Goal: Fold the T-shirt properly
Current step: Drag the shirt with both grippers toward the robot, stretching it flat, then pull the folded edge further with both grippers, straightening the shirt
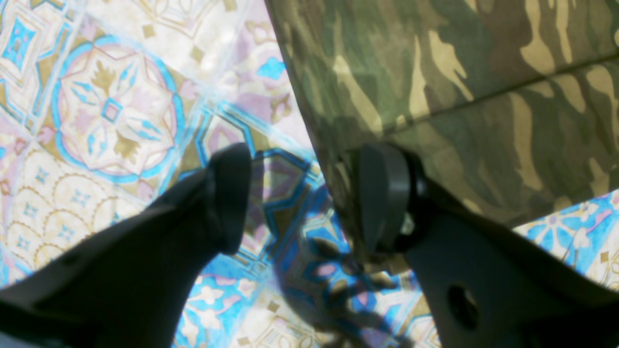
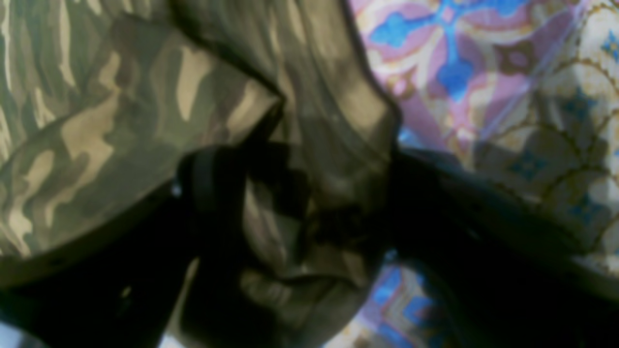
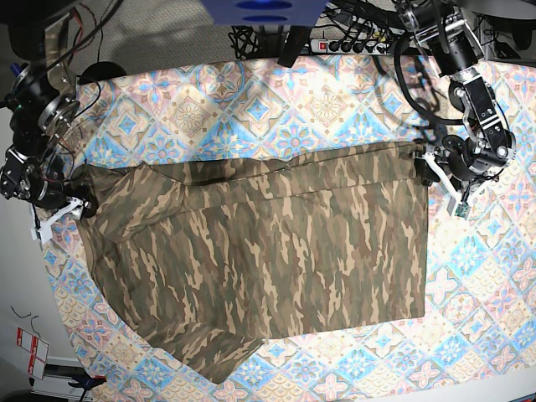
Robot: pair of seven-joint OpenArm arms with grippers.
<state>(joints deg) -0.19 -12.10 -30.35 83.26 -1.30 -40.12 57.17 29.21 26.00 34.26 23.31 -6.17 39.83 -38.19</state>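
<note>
Your work surface was a table spread with a pastel tile-patterned cloth (image 3: 276, 105), blue and pink medallions running edge to edge, with cables and a power strip (image 3: 352, 43) along the far side. On it the T-shirt (image 3: 268, 251) lay nearly flat, filling the middle, its far edge already doubled over into a straight fold and one loose flap trailing toward the near edge.

Your left gripper (image 1: 304, 198) sat at the shirt's far corner on the base view's right. Its jaws stood apart: one finger hovered above the fabric edge, the other over bare cloth, so nothing was pinched between them. Your right gripper (image 2: 300, 203) was at the opposite corner, with bunched fabric lying between its dark fingers (image 2: 213, 188). The wrist view was too blurred and shadowed for you to tell whether that arm gripped the fabric or merely straddled it with the jaws wide.

To do this step well, you would probably want both corners held evenly before any lift, taking the folded layers together rather than just the top one. Keeping the two arms level and the edge taut between them should stop the middle from sagging. That trailing near flap looked likely to drag and crease if you carried it over unsmoothed.
</note>
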